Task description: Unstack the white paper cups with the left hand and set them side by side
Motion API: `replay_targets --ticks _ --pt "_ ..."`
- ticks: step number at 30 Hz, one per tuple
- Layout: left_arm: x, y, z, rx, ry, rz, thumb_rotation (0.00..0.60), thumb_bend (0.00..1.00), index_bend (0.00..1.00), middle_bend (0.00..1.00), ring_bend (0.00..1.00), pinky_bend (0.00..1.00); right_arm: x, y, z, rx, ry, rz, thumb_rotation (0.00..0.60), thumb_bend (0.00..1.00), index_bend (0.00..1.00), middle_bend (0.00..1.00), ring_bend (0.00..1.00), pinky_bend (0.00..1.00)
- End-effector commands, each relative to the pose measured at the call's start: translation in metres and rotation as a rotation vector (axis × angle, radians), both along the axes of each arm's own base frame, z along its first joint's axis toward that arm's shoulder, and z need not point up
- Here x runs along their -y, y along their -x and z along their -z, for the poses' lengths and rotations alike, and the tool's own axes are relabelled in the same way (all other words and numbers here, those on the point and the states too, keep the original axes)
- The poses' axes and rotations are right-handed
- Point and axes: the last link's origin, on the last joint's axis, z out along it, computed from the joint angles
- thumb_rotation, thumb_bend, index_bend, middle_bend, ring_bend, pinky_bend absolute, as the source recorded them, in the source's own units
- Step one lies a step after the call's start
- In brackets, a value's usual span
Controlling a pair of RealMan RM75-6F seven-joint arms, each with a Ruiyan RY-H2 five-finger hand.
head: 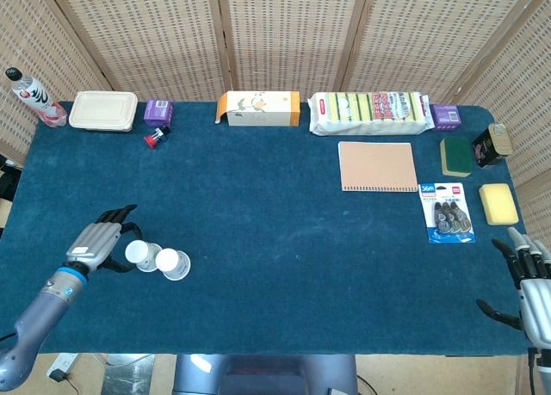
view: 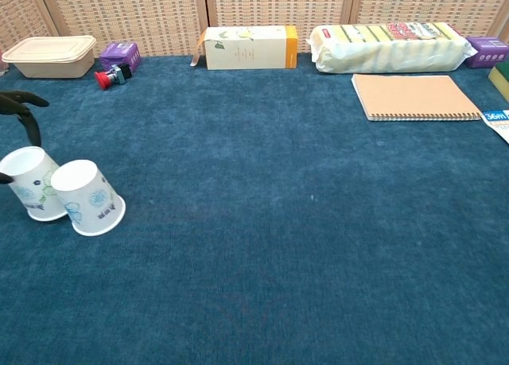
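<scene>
Two white paper cups with blue prints stand rim-down, side by side and touching, near the table's front left. The left cup (head: 138, 255) (view: 34, 184) sits between the thumb and curved fingers (view: 24, 110) of my left hand (head: 99, 243), which still grips it loosely. The right cup (head: 173, 263) (view: 92, 197) stands free. My right hand (head: 531, 285) hovers with its fingers spread and nothing in it, off the table's front right corner, far from both cups.
Along the back edge stand a bottle (head: 30, 96), a beige lunch box (head: 103, 110), a purple box (head: 158, 112), a carton (head: 258, 108) and a sponge pack (head: 370, 111). A notebook (head: 377, 166), a blister pack (head: 446, 212) and sponges (head: 498, 203) lie at the right.
</scene>
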Motion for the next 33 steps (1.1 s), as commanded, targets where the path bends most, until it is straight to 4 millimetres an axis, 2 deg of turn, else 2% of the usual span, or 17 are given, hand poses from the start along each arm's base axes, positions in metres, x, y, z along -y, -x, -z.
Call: replay_targets --ticks 1,7,21,24,26,28,30,33 --pt "-0.001 -0.011 0.005 0.017 0.004 0.024 0.600 0.20 0.42 0.00 0.00 0.00 0.000 0.000 -0.001 0.001 0.002 -0.001 0.600 0.16 0.12 0.00 0.00 0.00" --pt "0.002 -0.023 0.012 0.003 0.020 0.054 0.600 0.20 0.42 0.00 0.00 0.00 0.000 0.000 -0.001 0.002 0.000 -0.001 0.600 0.16 0.12 0.00 0.00 0.00" --pt "-0.001 -0.019 0.015 -0.014 -0.016 0.032 0.600 0.20 0.41 0.00 0.00 0.00 0.000 0.000 0.000 0.003 -0.002 -0.003 0.600 0.16 0.12 0.00 0.00 0.00" --pt "0.000 -0.020 0.015 -0.006 -0.017 0.029 0.600 0.19 0.28 0.00 0.00 0.00 0.000 0.000 0.000 0.002 -0.002 -0.003 0.600 0.16 0.12 0.00 0.00 0.00" --pt "0.000 -0.020 0.013 -0.010 -0.020 0.030 0.600 0.18 0.14 0.00 0.00 0.00 0.000 0.000 0.000 0.003 -0.003 -0.003 0.600 0.16 0.12 0.00 0.00 0.00" --pt "0.001 -0.020 0.012 -0.014 -0.026 0.032 0.600 0.17 0.06 0.00 0.00 0.00 0.000 -0.001 0.000 0.002 -0.002 -0.004 0.600 0.16 0.12 0.00 0.00 0.00" --pt "0.003 -0.020 0.011 -0.014 -0.025 0.028 0.600 0.16 0.01 0.00 0.00 0.00 0.000 -0.001 0.000 0.003 -0.003 -0.005 0.600 0.16 0.12 0.00 0.00 0.00" --pt "0.005 -0.020 0.007 -0.002 -0.028 0.024 0.600 0.16 0.00 0.00 0.00 0.00 -0.001 -0.001 0.000 0.004 -0.003 -0.004 0.600 0.16 0.12 0.00 0.00 0.00"
